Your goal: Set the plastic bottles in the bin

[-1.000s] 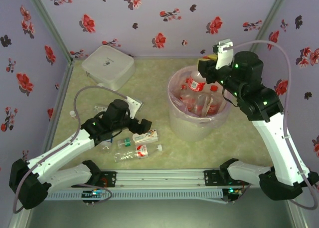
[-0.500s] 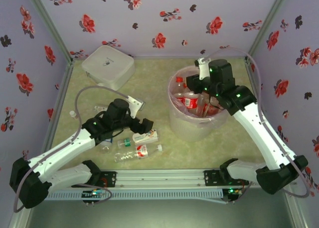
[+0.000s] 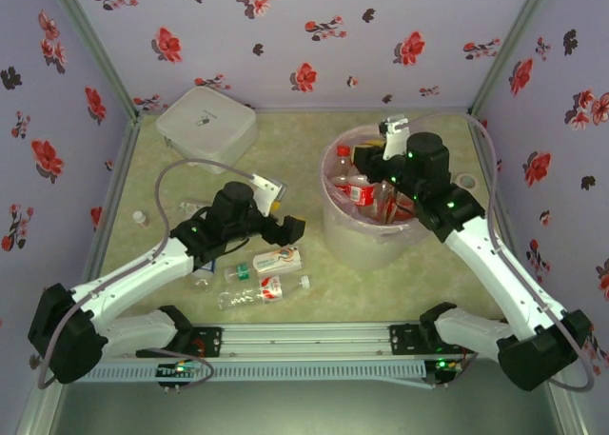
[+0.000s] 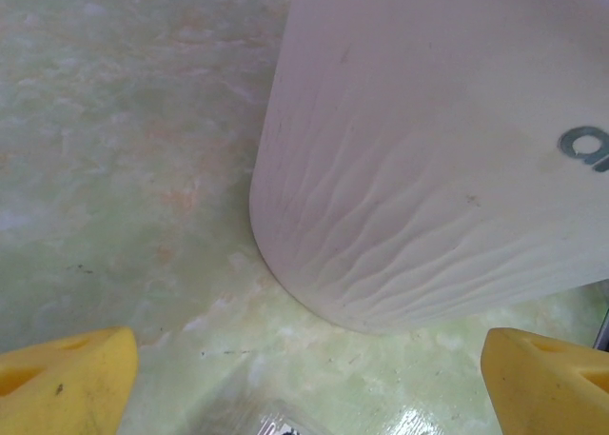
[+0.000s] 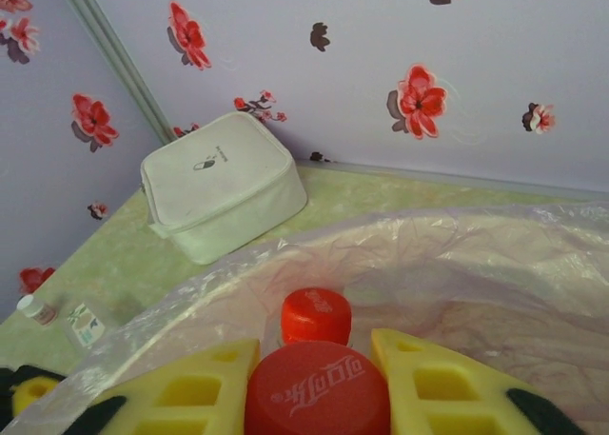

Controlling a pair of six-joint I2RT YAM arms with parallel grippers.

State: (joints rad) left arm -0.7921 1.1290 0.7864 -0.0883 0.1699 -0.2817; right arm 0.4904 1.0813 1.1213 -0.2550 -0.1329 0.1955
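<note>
Ready to drop
The right pincer [image 5: 314,347] pinches a bottle [image 5: 317,397] by its cap, bin [image 5: 476,254] just below; left pincer [image 4: 306,378] wide.

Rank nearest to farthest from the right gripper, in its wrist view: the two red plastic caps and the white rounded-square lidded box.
1. Lettered red plastic cap, between the jaws of the right gripper.
2. Plain red cap, just beyond it.
3. White lidded box, far back left.

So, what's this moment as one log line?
right gripper: shut on red-capped bottle, over bin | left gripper: open, empty, facing bin
</note>
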